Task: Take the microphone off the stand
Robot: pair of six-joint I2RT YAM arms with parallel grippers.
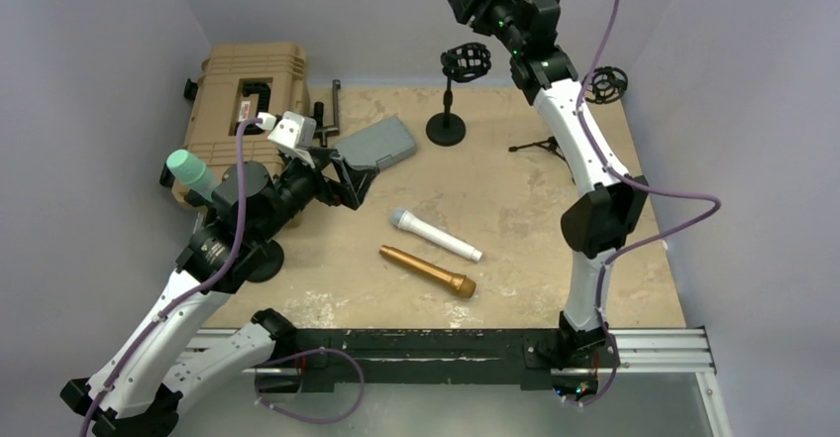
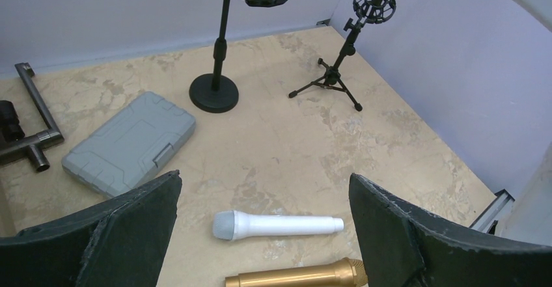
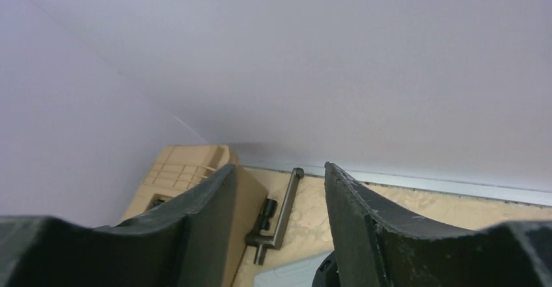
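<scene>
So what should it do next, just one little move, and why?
Probably turn the open left hand toward the green microphone, seemingly the only one left on a stand; the white microphone and gold microphone already lie on the table.

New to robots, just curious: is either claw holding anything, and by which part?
Nothing is held: the black left gripper and black right gripper both stand open, nothing between their fingers.
</scene>
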